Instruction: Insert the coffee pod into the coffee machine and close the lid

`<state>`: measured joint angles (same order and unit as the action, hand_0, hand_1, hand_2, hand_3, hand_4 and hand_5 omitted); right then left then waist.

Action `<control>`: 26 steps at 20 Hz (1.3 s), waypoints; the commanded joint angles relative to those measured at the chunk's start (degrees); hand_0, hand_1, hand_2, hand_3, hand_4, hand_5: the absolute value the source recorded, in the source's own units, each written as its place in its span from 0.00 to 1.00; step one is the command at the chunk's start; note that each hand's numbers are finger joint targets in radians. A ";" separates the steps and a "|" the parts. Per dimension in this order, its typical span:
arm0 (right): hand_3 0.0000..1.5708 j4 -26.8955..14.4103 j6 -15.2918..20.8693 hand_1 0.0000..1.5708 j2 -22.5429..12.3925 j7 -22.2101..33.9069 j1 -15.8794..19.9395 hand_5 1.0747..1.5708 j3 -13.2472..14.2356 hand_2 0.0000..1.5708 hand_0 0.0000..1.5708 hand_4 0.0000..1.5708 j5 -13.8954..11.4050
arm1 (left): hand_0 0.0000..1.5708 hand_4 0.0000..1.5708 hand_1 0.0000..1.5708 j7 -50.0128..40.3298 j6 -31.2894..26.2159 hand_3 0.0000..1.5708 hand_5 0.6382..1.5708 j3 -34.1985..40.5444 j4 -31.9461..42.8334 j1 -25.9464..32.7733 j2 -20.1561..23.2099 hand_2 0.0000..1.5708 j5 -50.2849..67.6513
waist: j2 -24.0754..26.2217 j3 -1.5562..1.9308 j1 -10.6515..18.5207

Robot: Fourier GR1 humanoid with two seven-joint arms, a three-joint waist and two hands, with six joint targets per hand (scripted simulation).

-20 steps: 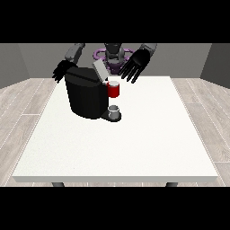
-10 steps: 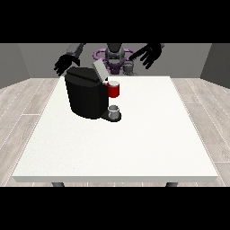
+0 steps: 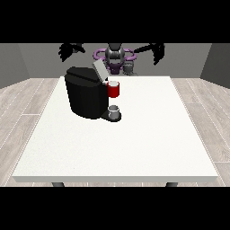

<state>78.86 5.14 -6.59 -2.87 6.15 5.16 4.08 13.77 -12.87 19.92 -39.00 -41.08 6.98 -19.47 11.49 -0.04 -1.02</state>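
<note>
Both hands hang high behind the coffee machine (image 3: 87, 96): view's-left hand (image 3: 70, 49) and view's-right hand (image 3: 156, 50) spread, holding nothing; lid (image 3: 99, 70) tilted up, still to be closed.

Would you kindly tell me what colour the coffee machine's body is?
Black; the coffee machine shows in the front view.

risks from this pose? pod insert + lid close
1. Both hands, at the view's left and right, hang high and wide of the coffee machine, so any reach starts from far off.
2. The lid stands tilted up; a descending hand could knock it.
3. A grey thing sits at the machine's base; whether it's the pod is unclear.
</note>
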 commanded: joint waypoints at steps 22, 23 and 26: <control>0.00 1.65 -7.36 0.00 -2.74 5.56 12.68 1.00 -3.01 0.00 0.00 0.00 -1.30 | 0.00 0.00 0.00 -4.69 -5.28 0.00 1.00 -3.85 -22.20 19.01 -5.81 0.00 14.11 | -4.84 0.05 9.39; 0.00 0.02 -6.30 0.00 -2.20 4.41 11.06 1.00 -2.48 0.00 0.00 0.00 -1.80 | 0.00 0.00 0.00 -6.93 -6.85 0.00 1.00 -4.85 -25.32 21.33 -6.79 0.00 15.43 | -3.00 0.05 10.97; 0.00 -3.19 -7.80 0.00 -3.11 4.19 15.22 1.00 -1.04 0.00 0.00 0.00 -0.75 | 0.00 0.00 0.00 -6.37 -2.47 0.00 1.00 -7.01 -28.01 21.76 -6.95 0.00 16.74 | -6.73 0.05 10.25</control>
<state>78.65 -1.73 -9.68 2.02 18.70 3.19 2.79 7.83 -17.18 14.77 -62.63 -21.45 0.50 -4.51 7.48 0.01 9.27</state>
